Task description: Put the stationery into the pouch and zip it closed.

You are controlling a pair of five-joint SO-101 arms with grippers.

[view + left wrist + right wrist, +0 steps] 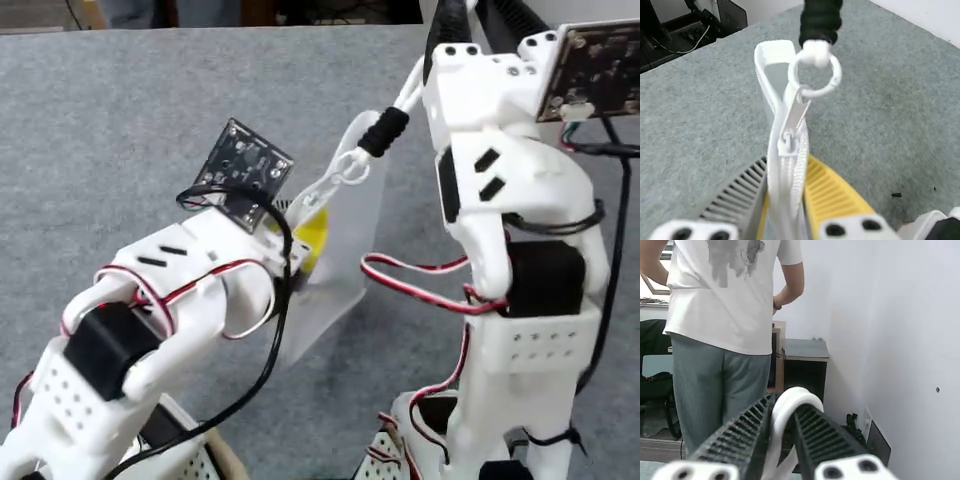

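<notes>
Grey felt mat covers the table, sweeping from nine o'clock round to twelve. One tiny black speck sits on it. Behind, a dark cabinet stands against a white wall.

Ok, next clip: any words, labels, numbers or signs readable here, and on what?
No text can be read in these views.
On the pouch: no print visible.
On the zip pull: plain, no marking.
On the left wrist camera board: marks too small to read.
On the right wrist camera board: marks too small to read.
</notes>
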